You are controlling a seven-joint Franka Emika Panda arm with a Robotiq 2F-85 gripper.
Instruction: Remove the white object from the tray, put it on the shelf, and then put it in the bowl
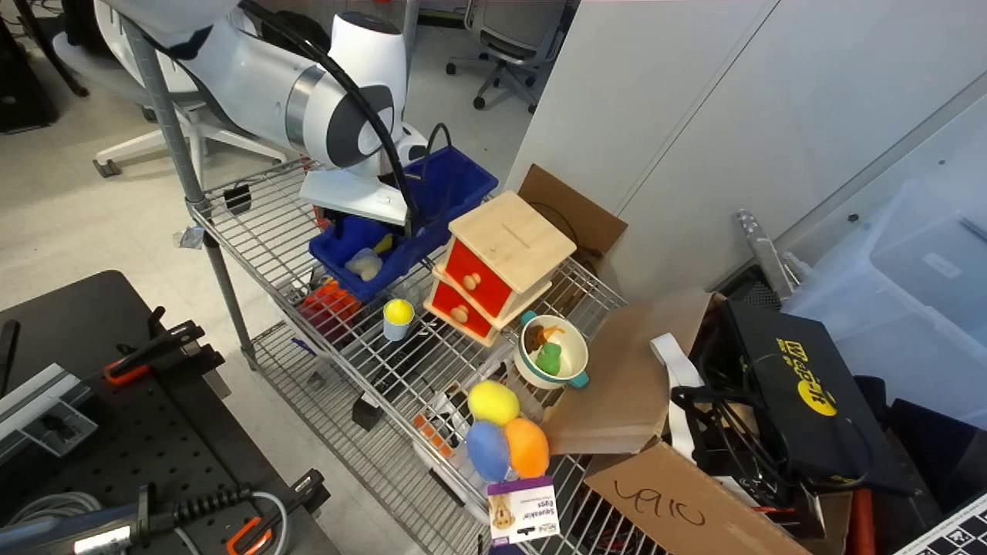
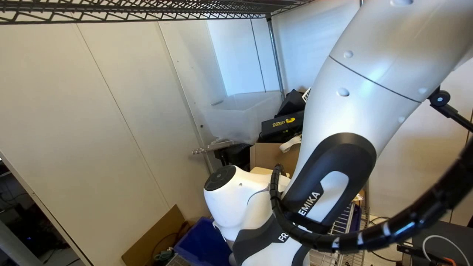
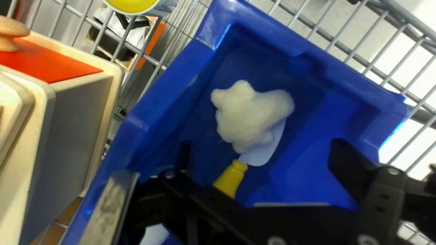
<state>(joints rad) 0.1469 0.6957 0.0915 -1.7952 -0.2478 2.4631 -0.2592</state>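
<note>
In the wrist view the white object, a fluffy cream-white lump, lies in the dark-blue tray. It partly covers a flat white blade that adjoins a yellow handle. My gripper is over the tray with its fingers wide apart, nothing between them, and the lump ahead of the tips. An exterior view also shows the white object near the tray's end. The shelf is a grey wire rack. On it stands the pale bowl with teal handles, a green and an orange-brown item inside.
A wooden box with red drawers stands right beside the tray. Nearby are a small cup with a yellow top and yellow, blue and orange eggs. An open cardboard box crowds the bowl. A metal post rises near the arm.
</note>
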